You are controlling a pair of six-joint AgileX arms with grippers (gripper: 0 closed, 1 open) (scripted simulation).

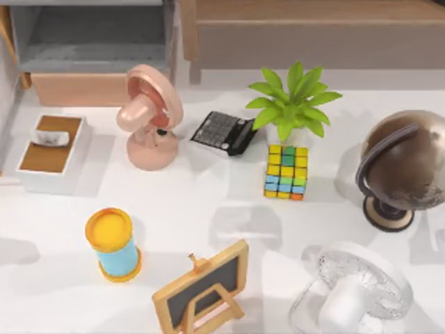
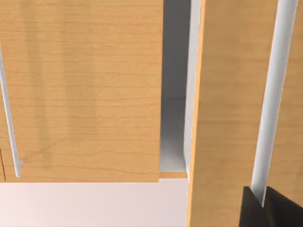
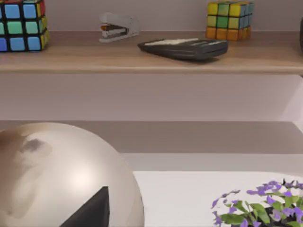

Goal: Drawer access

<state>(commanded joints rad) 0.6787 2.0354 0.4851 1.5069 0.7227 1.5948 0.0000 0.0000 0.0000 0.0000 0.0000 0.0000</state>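
Note:
The drawer (image 1: 76, 89) stands at the table's back left, pulled out, its grey inside showing behind the pale peach front panel. The pink fan (image 1: 149, 118) is just in front of its right end. In the left wrist view, a dark part of my left gripper (image 2: 270, 209) sits at the lower end of a silver handle strip (image 2: 272, 94) on a light wooden panel (image 2: 227, 113). In the right wrist view, a dark tip of my right gripper (image 3: 90, 213) lies against a shiny globe (image 3: 57, 175).
A white box with a brown top (image 1: 52, 149) sits left. A calculator (image 1: 222, 132), plant (image 1: 292, 104), colour cube (image 1: 286, 171), globe (image 1: 403, 167), white fan (image 1: 354, 292), chalkboard (image 1: 205, 289) and yellow-blue cup (image 1: 115, 243) crowd the table. A brown-and-taupe unit (image 1: 313, 35) stands at the back right.

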